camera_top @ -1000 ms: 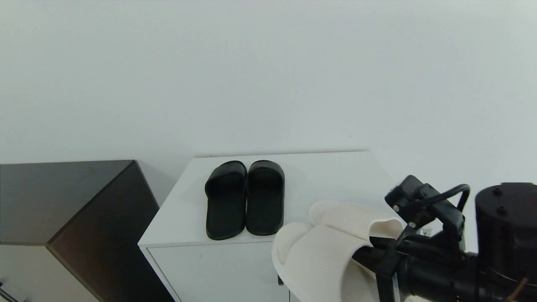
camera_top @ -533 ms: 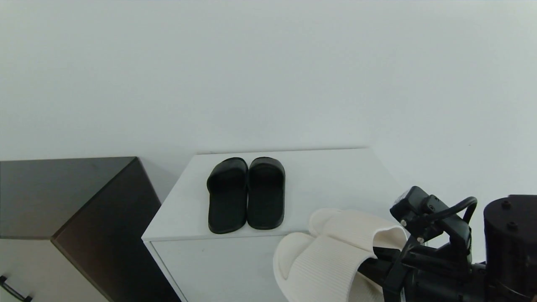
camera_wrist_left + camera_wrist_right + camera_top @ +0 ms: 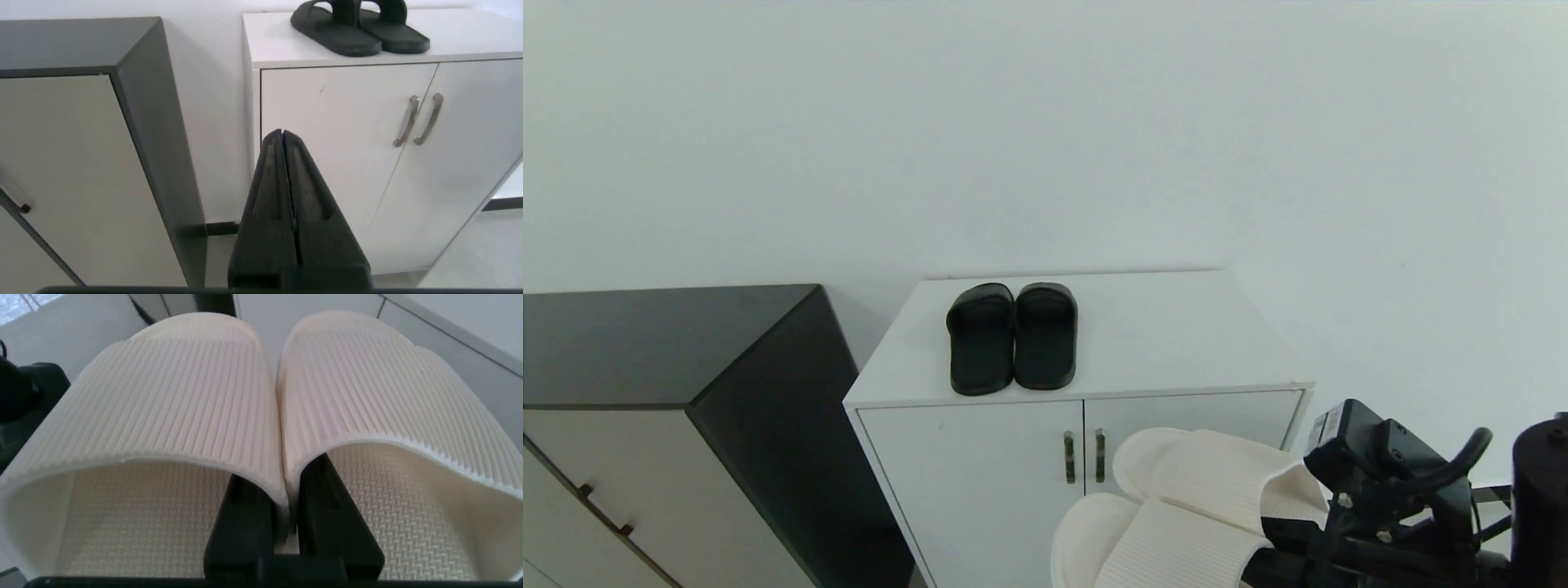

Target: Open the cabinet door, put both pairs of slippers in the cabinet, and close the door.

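Note:
A pair of black slippers [image 3: 1013, 336] lies side by side on top of the white cabinet [image 3: 1176, 327], left of its middle. Both cabinet doors [image 3: 980, 482] are shut, with two metal handles [image 3: 1084, 456] at the centre seam. Low in front of the right door, my right gripper [image 3: 284, 518] is shut on the pair of white ribbed slippers [image 3: 1192, 506]. Its fingers [image 3: 245, 514] sit under the straps and pinch the two inner walls together. My left gripper [image 3: 283, 143] is shut and holds nothing. It hangs before the cabinet's left door [image 3: 343, 139], well short of it.
A dark cabinet [image 3: 727, 392] with pale drawer fronts [image 3: 596, 506] stands to the white cabinet's left, with a gap between them. A plain white wall runs behind both. The black slippers [image 3: 359, 20] and the door handles [image 3: 418, 119] lie beyond my left gripper.
The whole head picture has shifted as the camera drew back, bringing the cabinet's doors and handles into view. The right gripper still holds the white slippers, now lower in the picture.

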Controlling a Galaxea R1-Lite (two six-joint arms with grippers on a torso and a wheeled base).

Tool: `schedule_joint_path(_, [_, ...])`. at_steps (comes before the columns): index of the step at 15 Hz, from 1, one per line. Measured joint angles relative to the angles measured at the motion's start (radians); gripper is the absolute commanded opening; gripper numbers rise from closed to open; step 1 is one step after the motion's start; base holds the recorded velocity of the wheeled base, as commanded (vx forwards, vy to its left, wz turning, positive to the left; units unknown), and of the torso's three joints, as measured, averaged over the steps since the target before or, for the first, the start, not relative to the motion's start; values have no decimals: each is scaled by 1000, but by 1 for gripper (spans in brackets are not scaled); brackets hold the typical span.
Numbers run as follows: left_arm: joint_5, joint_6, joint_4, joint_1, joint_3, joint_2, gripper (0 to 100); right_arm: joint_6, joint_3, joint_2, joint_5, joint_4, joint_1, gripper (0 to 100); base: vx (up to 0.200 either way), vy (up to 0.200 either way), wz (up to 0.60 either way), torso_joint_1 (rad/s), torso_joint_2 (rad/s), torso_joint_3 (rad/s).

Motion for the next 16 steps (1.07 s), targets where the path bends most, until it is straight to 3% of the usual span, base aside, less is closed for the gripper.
schedule_joint_path(4, [0,0,0,0,0,0,0,0,1,0,10,1,0,0,0,0,0,0,0,0])
schedule_joint_path(8, [1,0,0,0,0,0,0,1,7,3,10,1,-1,0,0,-200,0,-1,4,2])
schedule_joint_path(16, [6,-2,0,0,0,0,0,0,11,15,20,0,-1,0,0,0,0,0,0,0])
